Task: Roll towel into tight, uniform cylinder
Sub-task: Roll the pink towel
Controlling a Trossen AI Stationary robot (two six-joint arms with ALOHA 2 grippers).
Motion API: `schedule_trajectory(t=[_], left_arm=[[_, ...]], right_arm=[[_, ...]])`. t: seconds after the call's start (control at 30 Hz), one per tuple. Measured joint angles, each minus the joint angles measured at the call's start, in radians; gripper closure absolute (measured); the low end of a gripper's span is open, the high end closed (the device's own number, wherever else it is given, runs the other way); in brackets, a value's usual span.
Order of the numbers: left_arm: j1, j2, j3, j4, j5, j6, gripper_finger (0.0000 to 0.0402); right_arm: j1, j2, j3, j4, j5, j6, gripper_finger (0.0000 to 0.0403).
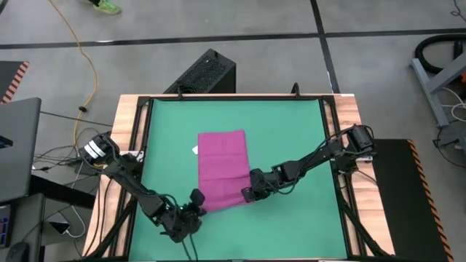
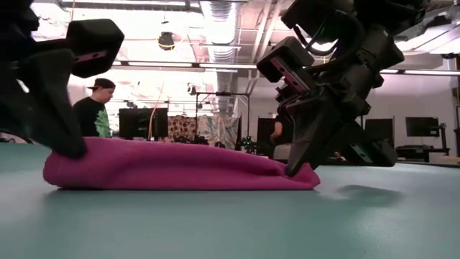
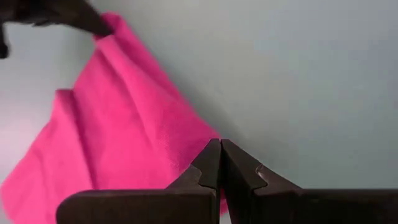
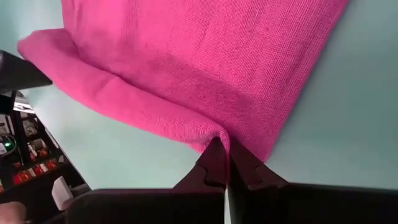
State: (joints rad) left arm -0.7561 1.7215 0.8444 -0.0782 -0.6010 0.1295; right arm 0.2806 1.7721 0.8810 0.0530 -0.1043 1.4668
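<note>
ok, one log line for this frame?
towel flat on mat, near edge bunched | left gripper shut on near-left corner | right gripper shut on near-right corner

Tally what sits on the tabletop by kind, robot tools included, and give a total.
Pink towel: 1
Green mat: 1
Robot tools, both shut on the towel's near edge: 2, the left tool and the right tool
Total: 4
</note>
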Motion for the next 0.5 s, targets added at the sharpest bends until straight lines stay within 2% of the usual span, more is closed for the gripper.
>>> schedule_trajectory(t=[0.27, 0.5], left_arm=[[0.000, -0.026, -0.002, -0.124, -0.035, -0.091, 0.0402], [0.015, -0.027, -0.081, -0.006, -0.033, -0.117, 0.0401]], right_arm=[[0.000, 0.000, 0.000, -0.010, 0.000, -0.011, 0.0394], [0.000, 0.000, 0.000, -0.016, 0.003, -0.009, 0.0393]])
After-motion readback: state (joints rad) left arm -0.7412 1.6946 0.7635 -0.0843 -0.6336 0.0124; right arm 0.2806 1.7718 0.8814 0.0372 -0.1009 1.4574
